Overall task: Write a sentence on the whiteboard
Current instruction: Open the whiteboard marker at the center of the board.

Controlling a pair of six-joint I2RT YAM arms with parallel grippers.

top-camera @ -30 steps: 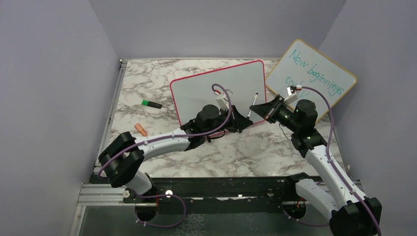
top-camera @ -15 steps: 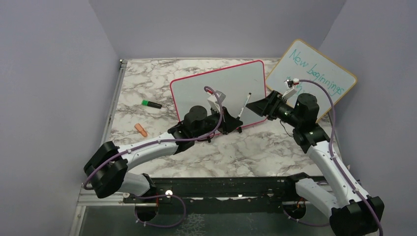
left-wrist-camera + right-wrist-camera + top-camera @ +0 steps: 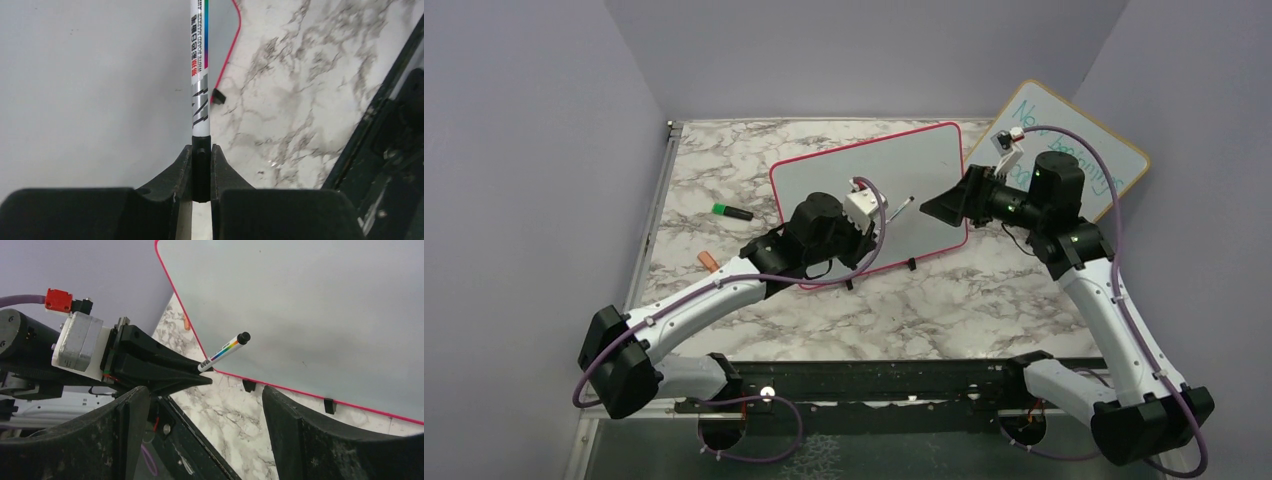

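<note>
The whiteboard (image 3: 894, 165) stands upright on small black feet mid-table, its face (image 3: 310, 310) blank, with no sentence showing on it. My left gripper (image 3: 879, 224) is in front of the board's lower middle and is shut on the black end of a white marker (image 3: 900, 207). In the left wrist view the marker (image 3: 200, 65) runs straight up from the gripper (image 3: 201, 150) along the whiteboard (image 3: 90, 75). My right gripper (image 3: 929, 207) hangs open and holds nothing, just right of the marker and in front of the board's right edge. In the right wrist view the marker (image 3: 223, 351) shows beyond the open gripper (image 3: 205, 395).
A wooden-framed board with teal writing (image 3: 1114, 160) leans at the back right, partly behind my right arm. A green marker (image 3: 732, 212) and a small orange piece (image 3: 708, 261) lie on the marble table left of the whiteboard. A black rail (image 3: 874, 378) runs along the near edge.
My right gripper has opened, rising and drawing back a little. My left gripper has pulled left and toward the board with the marker, which now tilts flatter.
</note>
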